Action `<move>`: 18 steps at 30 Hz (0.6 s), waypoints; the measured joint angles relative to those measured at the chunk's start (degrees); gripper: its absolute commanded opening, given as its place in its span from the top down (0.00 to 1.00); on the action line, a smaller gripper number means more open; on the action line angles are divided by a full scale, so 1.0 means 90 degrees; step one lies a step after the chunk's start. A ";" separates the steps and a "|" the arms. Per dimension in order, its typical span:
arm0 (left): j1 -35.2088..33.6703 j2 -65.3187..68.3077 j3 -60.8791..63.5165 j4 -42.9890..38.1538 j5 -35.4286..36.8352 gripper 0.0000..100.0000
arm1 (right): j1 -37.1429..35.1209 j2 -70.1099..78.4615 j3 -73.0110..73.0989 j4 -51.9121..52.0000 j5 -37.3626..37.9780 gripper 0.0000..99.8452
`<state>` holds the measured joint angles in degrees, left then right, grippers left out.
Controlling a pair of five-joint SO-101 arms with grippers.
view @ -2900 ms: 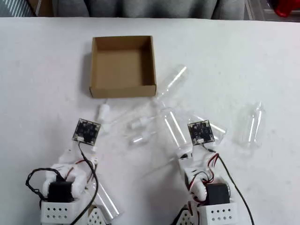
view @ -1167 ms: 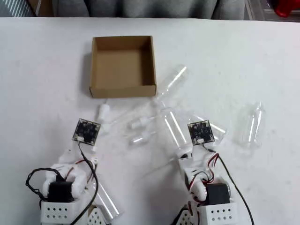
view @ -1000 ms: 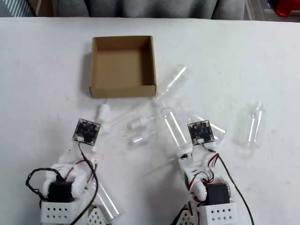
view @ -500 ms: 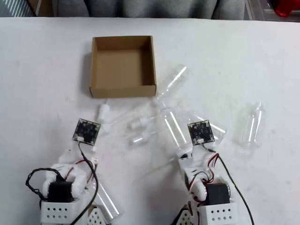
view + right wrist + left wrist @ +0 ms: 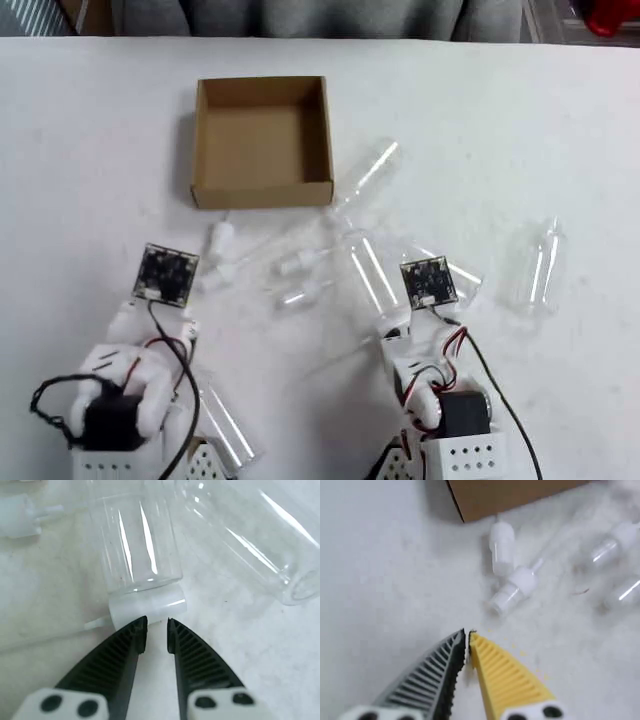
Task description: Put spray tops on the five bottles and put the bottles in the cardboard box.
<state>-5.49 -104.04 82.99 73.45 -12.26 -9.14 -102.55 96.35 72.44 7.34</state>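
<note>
High view, box: the cardboard box (image 5: 262,192) sits upper centre-left, open, with nothing inside.
High view, bottles: clear bottles lie on their sides outside the box. The upper bottle (image 5: 372,168) is just right of the box, the middle bottle (image 5: 365,272) is at mid-frame, the right bottle (image 5: 535,265) lies well apart at the right, and the lower-left bottle (image 5: 225,425) is beside the left arm (image 5: 120,375).
High view, spray tops: loose spray tops (image 5: 220,238) lie scattered below the box, between the two arms.
High view, right arm: the right arm (image 5: 432,390) is at lower centre-right, its head over the middle bottle's near end.
Left wrist view, pincer: the left gripper (image 5: 468,636) has its fingers pressed together and holds nothing. It hangs over bare table, with two spray tops near it toward the box corner.
Right wrist view, pincer: the right gripper (image 5: 156,624) shows a narrow gap and is empty. Its tips are just beside a white collar (image 5: 147,609) at the end of a clear bottle. I cannot tell whether that top is seated.
Right wrist view, open bottle: an uncapped bottle (image 5: 250,535) lies at upper right, its mouth bare.
Progress: barely begun, by my reading. No bottle is boxed, at most one top is fitted, and the rest of the capping and all the packing are left.
Surface: a plain white table (image 5: 100,150).
Room: grey shapes run along the top edge of the high view, and a red object (image 5: 612,15) sits at upper right.
</note>
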 measured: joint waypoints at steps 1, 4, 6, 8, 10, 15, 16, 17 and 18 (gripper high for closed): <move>0.0000 -0.0020 -0.0176 0.0000 0.0000 0.98 | 0.0000 0.0000 0.0000 0.0000 0.0000 0.96; 0.0000 -0.0068 -0.0625 0.0000 0.0000 0.98 | 0.0000 0.0000 0.0000 0.0000 0.0000 0.96; 0.0000 -0.0078 -0.0840 0.0098 0.0000 0.98 | 0.0000 0.0000 0.0000 0.0000 0.0000 0.96; 0.0000 -0.0078 -0.0977 0.0283 0.0000 0.98 | 0.0000 0.0000 0.0000 0.0000 0.0000 0.96; 0.0000 0.0088 -0.1104 0.0430 0.0000 0.98 | 0.0000 0.0000 0.0000 0.0000 0.0010 0.96; -0.0010 0.1397 -0.1534 0.0449 0.0000 0.98 | 0.0000 0.0000 0.0000 0.0000 0.0010 0.96; -0.0020 0.1729 -0.1661 0.0449 0.0000 0.98 | 0.0000 0.0000 0.0000 0.0000 0.0010 0.96; -0.0029 0.2061 -0.1797 0.0449 0.0000 0.98 | 0.0000 0.0000 0.0000 0.0000 0.0010 0.96; -0.0029 0.2383 -0.1954 0.0449 0.0000 0.98 | 0.0000 0.0000 0.0000 0.0000 0.0010 0.96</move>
<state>-5.76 -82.59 65.41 77.49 -12.26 -9.14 -102.55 96.35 72.44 7.43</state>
